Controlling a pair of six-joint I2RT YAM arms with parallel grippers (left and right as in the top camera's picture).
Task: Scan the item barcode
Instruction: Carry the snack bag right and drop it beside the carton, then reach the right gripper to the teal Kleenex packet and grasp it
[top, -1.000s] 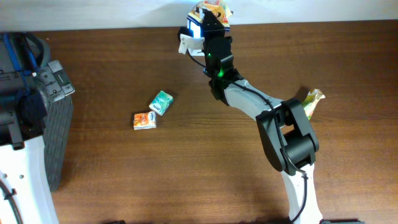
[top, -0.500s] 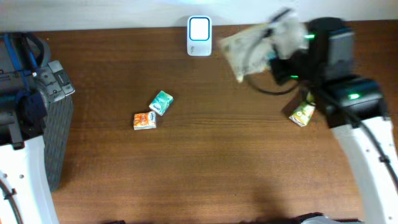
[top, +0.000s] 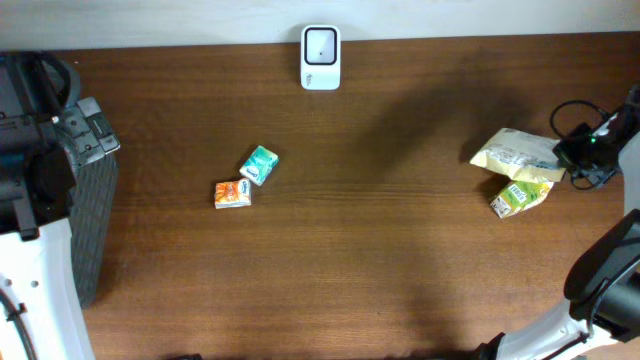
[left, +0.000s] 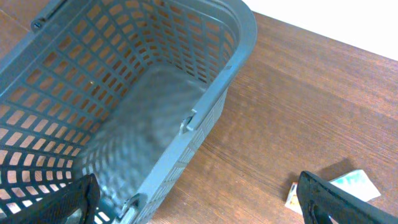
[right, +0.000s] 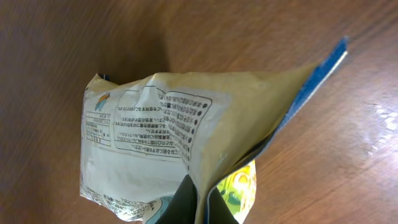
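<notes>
The item is a cream snack bag with printed text on its back, low over the table's right side. My right gripper is shut on the bag's edge. In the right wrist view the bag fills the middle of the frame and my right gripper pinches its seam from below. The white barcode scanner stands at the back centre, far from the bag. My left gripper stands wide open over the back part of the grey basket, with nothing in it.
A yellow-green pack lies under and just in front of the bag. A green box and an orange box lie left of centre. The basket sits at the left edge.
My right arm has swung the bag from the scanner at the back centre over to the right side and down beside the yellow-green pack. The left arm has not moved.
</notes>
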